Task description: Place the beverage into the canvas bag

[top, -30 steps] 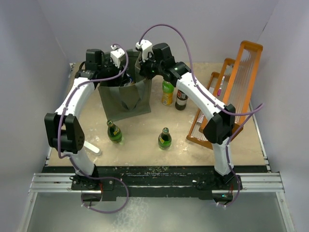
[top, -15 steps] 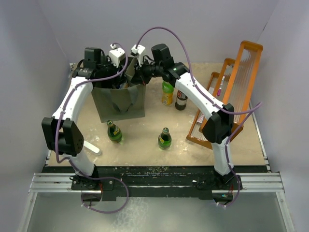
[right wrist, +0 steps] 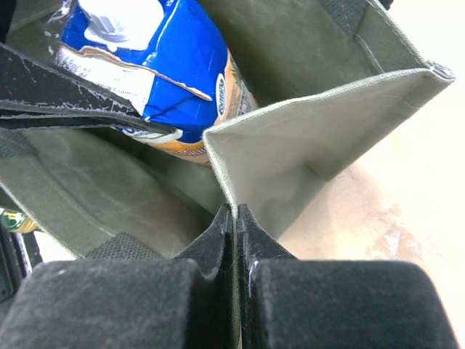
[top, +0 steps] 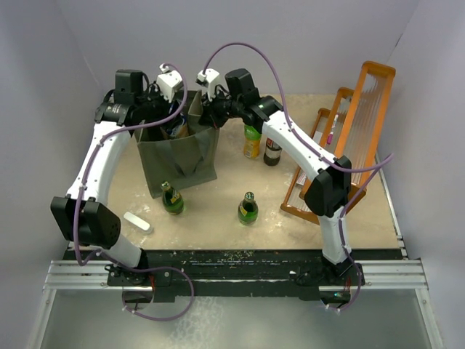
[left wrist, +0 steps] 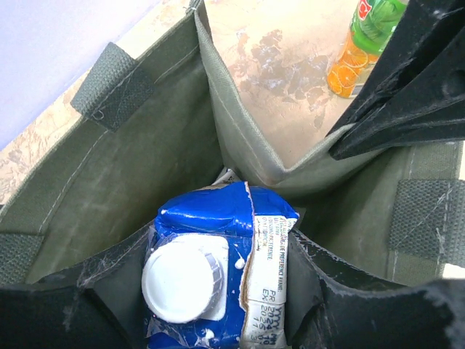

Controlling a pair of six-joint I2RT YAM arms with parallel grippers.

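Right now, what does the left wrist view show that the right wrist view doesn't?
Only the left wrist: the orange-labelled bottle standing on the table beyond the canvas bag. Only the right wrist: the orange lower side of the blue carton, and the right gripper up close, jaws pressed together on the bag's rim. Both: the carton inside the bag, gripped by the left gripper.

Robot lab cell: scuffed table point(top: 211, 211) boxed in by plain walls point(top: 305, 43), arms point(top: 298, 145) bolted to aluminium rail point(top: 232, 275).
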